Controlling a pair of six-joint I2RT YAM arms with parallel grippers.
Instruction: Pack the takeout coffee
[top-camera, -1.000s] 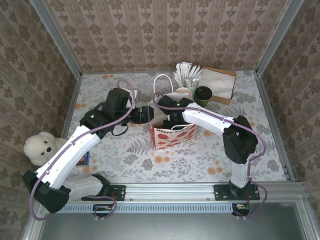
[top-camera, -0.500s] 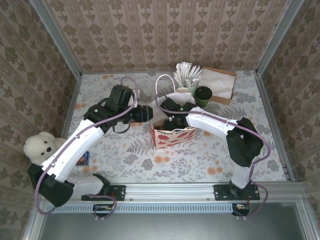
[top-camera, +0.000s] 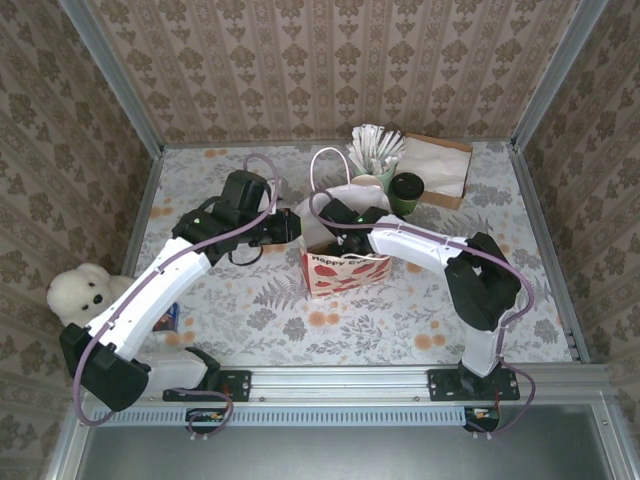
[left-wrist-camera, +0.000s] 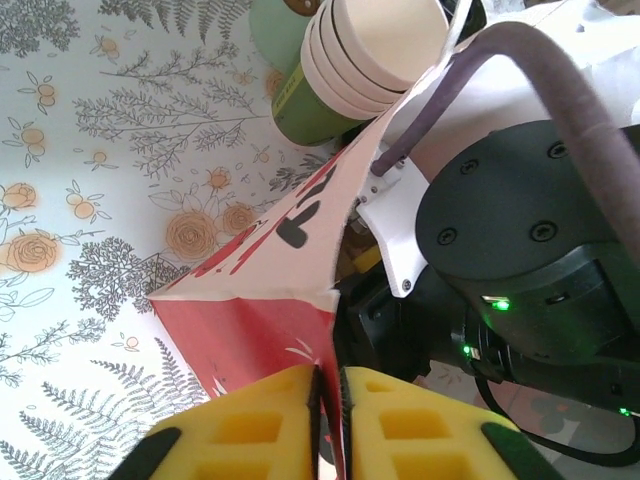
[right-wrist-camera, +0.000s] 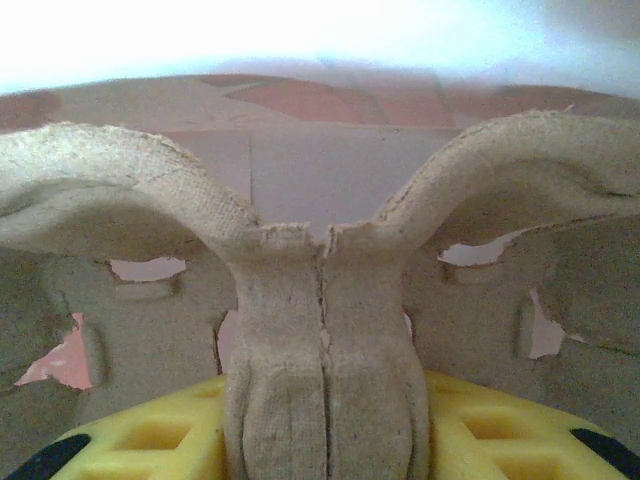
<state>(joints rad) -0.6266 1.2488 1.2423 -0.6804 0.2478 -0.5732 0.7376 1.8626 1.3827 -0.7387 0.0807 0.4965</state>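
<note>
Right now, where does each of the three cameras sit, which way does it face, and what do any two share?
Top external: above, behind the bases, looking down on the table; both arms reach the paper bag.
Left wrist: on the left arm, looking past the left gripper, shut on the bag's rim, toward stacked cups.
Right wrist: inside the bag, right gripper clamping a pulp carrier.
Shared: top and left wrist both show bag, stacked cups and right arm.

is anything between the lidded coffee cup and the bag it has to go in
Yes. The right hand sits in the mouth of the paper bag, gripping a pulp cup carrier. The right arm lies across the gap between the bag and the lidded coffee cup behind it. The left hand pinches the bag's rim.
</note>
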